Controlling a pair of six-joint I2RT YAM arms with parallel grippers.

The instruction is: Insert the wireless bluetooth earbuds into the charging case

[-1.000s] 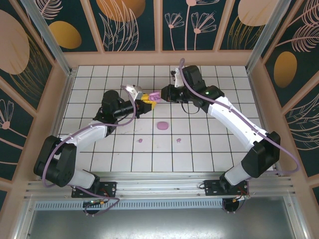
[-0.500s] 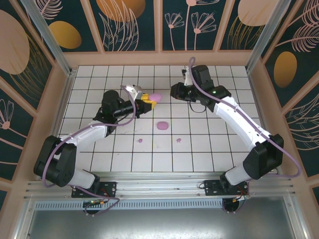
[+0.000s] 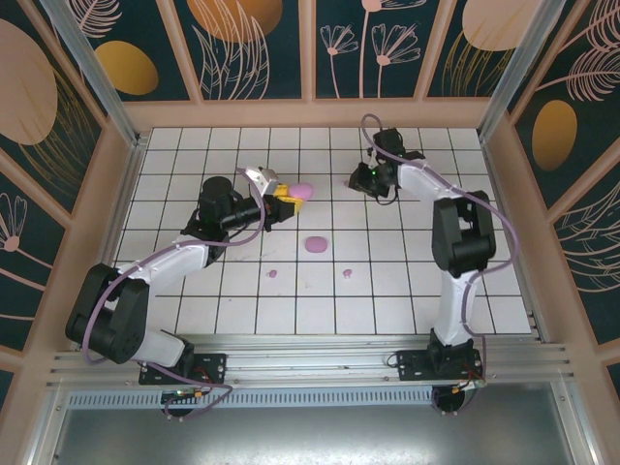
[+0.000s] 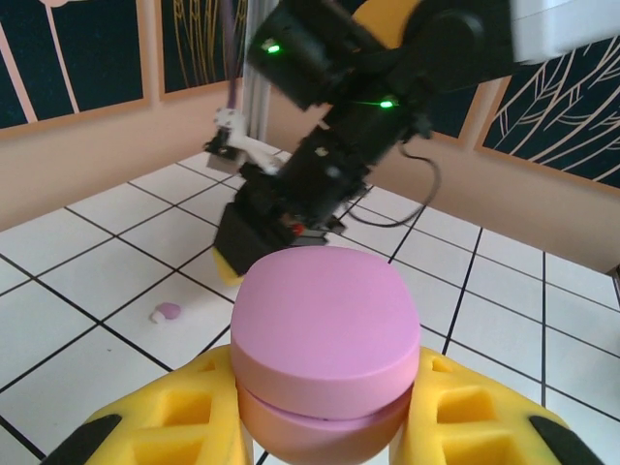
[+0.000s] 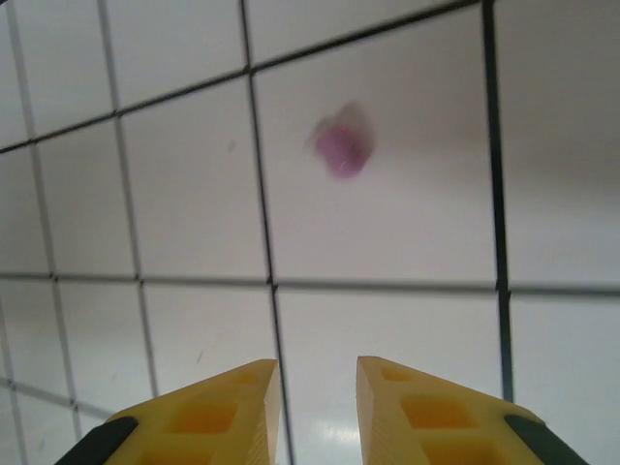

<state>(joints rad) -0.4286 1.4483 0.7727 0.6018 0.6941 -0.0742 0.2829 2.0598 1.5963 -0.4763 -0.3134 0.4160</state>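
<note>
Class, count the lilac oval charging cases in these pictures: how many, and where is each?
2. The held case sits gripped in the left claw; the loose case lies on the white tiles near mid-table. Others might hide behind the arms.

**Materials and finishes.** The charging case (image 4: 325, 334) was smooth lilac plastic with a soft satin sheen and a fine seam around its middle. An earbud (image 5: 341, 147) was lilac too, but too blurred for its finish to be told. The left gripper (image 4: 325, 387) and right gripper (image 5: 317, 373) had fingers of matt yellow plastic with moulded recesses and black ends. The table (image 3: 387, 310) was white glossy tile with dark joints. The left arm (image 3: 170, 260) and right arm (image 3: 453, 232) wore smooth white and black shells. The rail (image 3: 310, 360) was bare brushed metal. The wall panels (image 3: 387, 48) were matt print in wood-coloured frames.
</note>
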